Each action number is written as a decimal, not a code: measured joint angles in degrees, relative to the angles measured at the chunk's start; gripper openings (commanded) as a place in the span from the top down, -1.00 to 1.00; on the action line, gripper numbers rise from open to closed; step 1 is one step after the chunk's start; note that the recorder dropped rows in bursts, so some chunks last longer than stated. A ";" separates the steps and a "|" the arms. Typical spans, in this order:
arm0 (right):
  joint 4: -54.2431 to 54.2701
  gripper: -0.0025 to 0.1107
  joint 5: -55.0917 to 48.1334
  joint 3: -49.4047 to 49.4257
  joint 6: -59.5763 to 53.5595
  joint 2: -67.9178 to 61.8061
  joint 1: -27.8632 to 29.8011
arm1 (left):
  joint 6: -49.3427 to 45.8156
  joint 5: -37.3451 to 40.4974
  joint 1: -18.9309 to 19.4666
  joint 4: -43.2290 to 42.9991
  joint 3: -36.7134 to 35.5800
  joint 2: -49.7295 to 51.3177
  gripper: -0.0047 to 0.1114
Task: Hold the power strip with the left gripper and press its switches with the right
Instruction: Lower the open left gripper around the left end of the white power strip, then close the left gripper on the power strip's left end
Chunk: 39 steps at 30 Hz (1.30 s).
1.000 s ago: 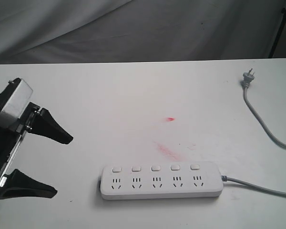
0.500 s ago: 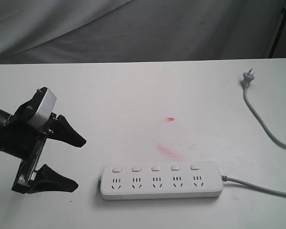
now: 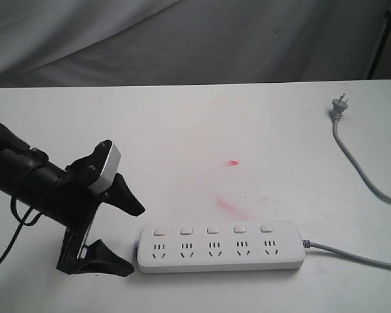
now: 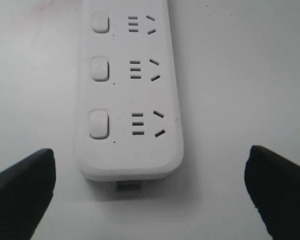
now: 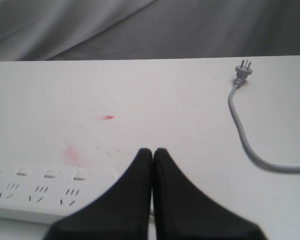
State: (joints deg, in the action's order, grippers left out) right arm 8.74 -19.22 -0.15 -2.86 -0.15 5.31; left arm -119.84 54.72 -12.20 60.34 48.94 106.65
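The power strip [image 3: 221,246] lies flat on the white table [image 3: 182,124], its long axis running 9 to 3 o'clock. Its switches [image 3: 212,229] line the 12 o'clock side, and the grey cord [image 3: 352,254] leaves at 3 o'clock. The left gripper [image 3: 134,239] sits just off the 9 o'clock end, spread wide, one finger to each side and not touching. The right gripper [image 5: 152,152] is pressed closed on nothing, near the cord end. Bare tabletop opens toward 12 o'clock up to the far edge, with a red smear [image 3: 228,205] nearby. The plug [image 3: 339,104] lies well apart at 2 o'clock.
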 measured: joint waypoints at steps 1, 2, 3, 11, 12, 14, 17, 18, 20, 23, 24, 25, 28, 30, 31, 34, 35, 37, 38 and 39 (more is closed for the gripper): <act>0.00 0.96 0.00 0.00 0.00 0.00 0.00 | 0.00 -0.16 0.00 0.26 0.00 0.41 -0.73; 0.00 0.96 0.00 0.00 0.00 0.00 0.00 | 0.00 -0.51 -0.11 1.23 0.00 1.09 -0.73; 0.00 0.96 0.00 0.00 0.00 0.00 0.00 | 0.00 -0.49 -0.10 1.87 0.00 1.36 -0.73; 0.00 0.96 0.00 0.00 0.00 0.00 0.00 | 0.00 -1.32 -0.10 4.69 1.73 4.78 -0.73; 0.00 0.96 0.00 0.00 0.00 0.00 0.00 | 0.00 -1.32 -0.10 4.69 1.82 4.89 -0.73; 0.00 0.96 0.00 0.00 0.00 0.00 0.00 | 0.00 -1.32 -0.37 4.69 1.94 5.11 -0.73; 0.00 0.96 0.00 0.00 0.00 0.00 0.00 | 0.00 -1.32 -1.77 4.69 1.94 5.35 -0.73; 0.00 0.96 0.00 0.00 0.00 0.00 0.00 | 0.00 -1.32 -2.24 4.59 1.94 5.47 -0.73; 0.00 0.96 0.00 0.00 0.00 0.00 0.00 | 0.00 -1.57 -3.32 4.34 1.94 5.47 -0.73; 0.00 0.96 0.00 0.00 0.00 0.00 0.00 | 0.00 -2.91 -4.16 4.11 1.94 5.47 -0.73; 0.00 0.96 0.00 0.00 0.00 0.00 0.00 | 0.00 -3.44 -4.16 4.11 1.94 5.47 -0.73; 0.00 0.96 0.00 0.00 0.00 0.00 0.00 | 0.00 -4.00 -4.16 4.11 1.94 5.47 -0.73; 0.00 0.96 0.00 0.00 0.00 0.00 0.00 | 0.00 -4.98 -4.16 4.11 1.94 6.44 -0.73; 0.00 0.96 0.00 0.00 0.00 0.00 0.00 | 0.00 -5.12 -4.16 4.11 1.94 7.27 -0.73; 0.00 0.96 0.00 0.00 0.00 0.00 0.00 | 0.00 -5.25 -4.16 4.11 1.94 7.45 -0.73; 0.00 0.96 0.00 0.00 0.00 0.00 0.00 | 0.00 -5.51 -4.16 4.11 1.94 8.00 -0.72; 0.00 0.96 0.00 0.00 0.00 0.00 0.00 | 0.00 -5.48 -4.16 4.11 1.94 8.09 -0.72; 0.00 0.96 0.00 0.00 0.00 0.00 0.00 | 0.00 -5.48 -4.16 4.11 1.94 8.09 -0.72; 0.00 0.96 0.00 0.00 0.00 0.00 0.00 | 0.00 -5.48 -4.16 4.11 1.94 8.09 -0.72; 0.00 0.96 0.00 0.00 0.00 0.00 0.00 | 0.00 -5.48 -4.16 4.11 1.94 8.09 -0.72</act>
State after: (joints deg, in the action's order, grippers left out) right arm 8.74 -19.22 -0.15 -2.86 -0.15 5.31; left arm -119.84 49.23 -16.36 64.45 50.88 114.73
